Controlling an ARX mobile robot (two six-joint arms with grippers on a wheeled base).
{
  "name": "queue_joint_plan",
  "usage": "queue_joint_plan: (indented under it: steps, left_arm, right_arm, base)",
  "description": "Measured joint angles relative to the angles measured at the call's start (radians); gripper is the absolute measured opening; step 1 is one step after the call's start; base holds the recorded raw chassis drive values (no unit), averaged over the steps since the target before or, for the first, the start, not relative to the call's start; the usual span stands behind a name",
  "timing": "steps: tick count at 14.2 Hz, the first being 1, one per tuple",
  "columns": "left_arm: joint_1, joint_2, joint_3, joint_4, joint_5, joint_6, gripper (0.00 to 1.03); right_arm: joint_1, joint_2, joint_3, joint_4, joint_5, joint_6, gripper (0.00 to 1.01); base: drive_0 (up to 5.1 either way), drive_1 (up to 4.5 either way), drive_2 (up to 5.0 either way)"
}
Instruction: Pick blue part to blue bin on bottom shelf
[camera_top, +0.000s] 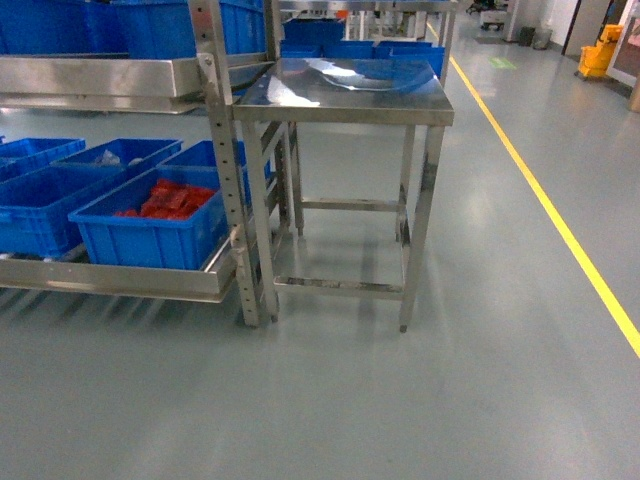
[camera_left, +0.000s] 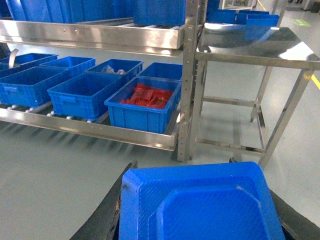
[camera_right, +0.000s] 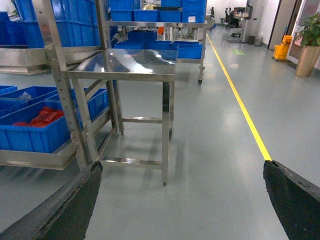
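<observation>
The blue part (camera_left: 200, 205), a blocky piece with a recessed face, fills the bottom of the left wrist view. My left gripper (camera_left: 182, 166) is shut on it, with dark fingers (camera_left: 112, 210) at both its sides. Ahead, several blue bins stand on the bottom shelf (camera_left: 100, 131): an empty blue bin (camera_left: 82, 97) and one holding red parts (camera_left: 142, 107). In the head view the bottom shelf (camera_top: 120, 278) and the bin of red parts (camera_top: 150, 235) lie at left; neither gripper shows there. My right gripper (camera_right: 182, 167) is open over bare floor.
A stainless-steel table (camera_top: 345, 95) stands right of the rack's upright post (camera_top: 225, 160). An upper shelf (camera_left: 95, 35) carries more blue crates. A yellow floor line (camera_top: 560, 220) runs along the right. A potted plant (camera_right: 309, 42) and a yellow cart (camera_right: 280, 47) stand far off.
</observation>
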Motion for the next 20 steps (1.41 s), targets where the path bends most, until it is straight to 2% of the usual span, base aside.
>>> queue_joint_plan:
  steps: [20]
  left_arm:
    - [0.0,0.0,0.0,0.003,-0.001,0.0,0.43]
  right_arm:
    - [0.0,0.0,0.0,-0.001,0.0,0.0,0.98]
  base:
    - [0.0,4.34,-4.3]
